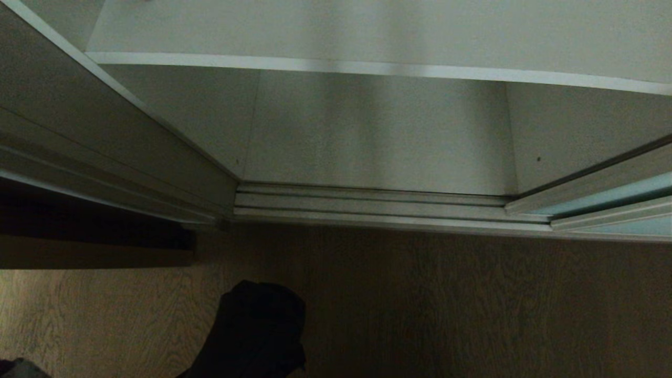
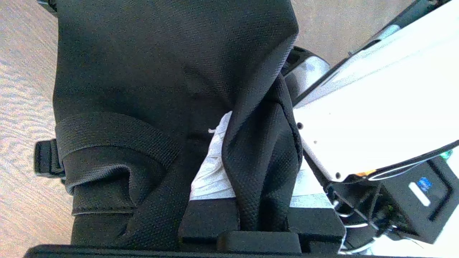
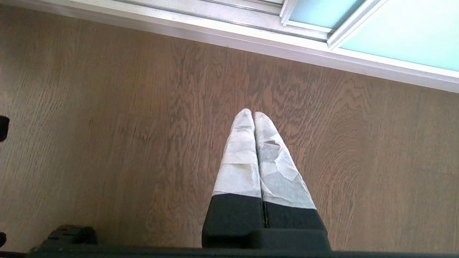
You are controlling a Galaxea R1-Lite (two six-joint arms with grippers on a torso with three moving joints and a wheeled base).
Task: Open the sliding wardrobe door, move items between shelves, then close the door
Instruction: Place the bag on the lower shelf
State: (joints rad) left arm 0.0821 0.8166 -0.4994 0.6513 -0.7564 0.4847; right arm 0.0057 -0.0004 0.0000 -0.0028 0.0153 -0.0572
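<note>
The wardrobe stands open in the head view. A white upper shelf (image 1: 367,67) crosses the top, and the bottom shelf (image 1: 378,136) lies below it. The sliding wardrobe door (image 1: 619,197), frosted blue-green glass in a pale frame, is pushed to the right. It also shows in the right wrist view as the sliding door (image 3: 405,39). A black fabric bag (image 1: 257,331) hangs low over the wooden floor in front of the opening. My left gripper (image 2: 261,150) is shut on a fold of this black bag (image 2: 161,71), whose wide strap (image 2: 118,132) is folded beside it. My right gripper (image 3: 253,114) is shut and empty above the floor.
A ribbed silver floor track (image 1: 367,206) runs along the wardrobe's foot. The wardrobe's left side wall (image 1: 105,131) slants in at the left, with a dark gap (image 1: 79,220) beneath it. The wooden floor (image 1: 472,304) spreads in front. My white body (image 2: 376,100) is close beside the bag.
</note>
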